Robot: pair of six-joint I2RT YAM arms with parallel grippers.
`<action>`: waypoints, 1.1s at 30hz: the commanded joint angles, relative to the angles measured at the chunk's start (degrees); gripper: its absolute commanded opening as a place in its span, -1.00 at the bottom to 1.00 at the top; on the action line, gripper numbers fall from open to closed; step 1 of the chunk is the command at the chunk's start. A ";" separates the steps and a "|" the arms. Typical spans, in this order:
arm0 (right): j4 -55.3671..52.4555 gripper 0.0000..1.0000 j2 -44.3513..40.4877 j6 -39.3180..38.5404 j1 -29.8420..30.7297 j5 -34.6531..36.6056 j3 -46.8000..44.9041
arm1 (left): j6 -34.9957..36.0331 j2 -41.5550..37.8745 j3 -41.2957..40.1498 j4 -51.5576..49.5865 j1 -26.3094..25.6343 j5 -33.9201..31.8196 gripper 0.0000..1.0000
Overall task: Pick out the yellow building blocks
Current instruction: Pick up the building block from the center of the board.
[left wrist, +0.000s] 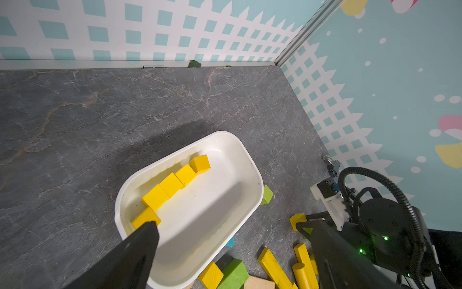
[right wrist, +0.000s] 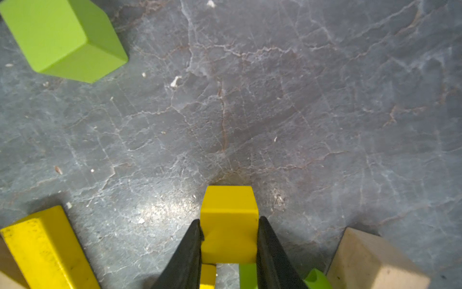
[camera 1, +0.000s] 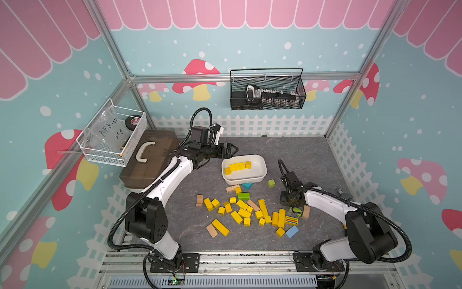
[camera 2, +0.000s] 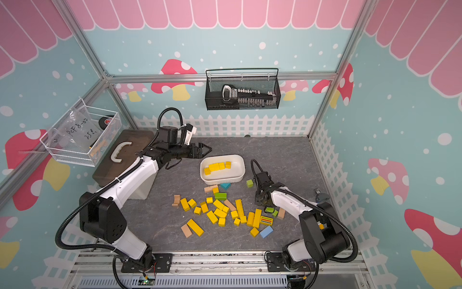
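Note:
Several yellow building blocks (camera 1: pixel 243 212) lie scattered on the grey table in both top views, one with coloured stripes (camera 1: pixel 291 220). A row of others (camera 1: pixel 237 166) (left wrist: pixel 172 185) sits in the white tub (camera 1: pixel 260 175). My right gripper (right wrist: pixel 229 221) points down at the pile's right edge (camera 1: pixel 291 202). It is shut on a yellow block (right wrist: pixel 228 207) that rests on the table, both fingers pressed to its sides. My left gripper (left wrist: pixel 223 225) hangs open and empty over the tub's far-left corner.
A green cube (camera 1: pixel 271 183), a teal block (camera 1: pixel 247 185), a green brick (camera 1: pixel 243 195), tan blocks (camera 1: pixel 212 230) and a blue block (camera 1: pixel 292 231) mix with the pile. A brown toolbox (camera 1: pixel 150 157) stands left. Wire baskets (camera 1: pixel 112 135) (camera 1: pixel 267 92) hang on the walls.

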 commanded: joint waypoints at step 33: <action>-1.21 -0.51 15.48 -5.64 -0.32 -10.63 35.22 | 2.39 -0.06 2.08 -1.74 -1.22 -1.72 0.99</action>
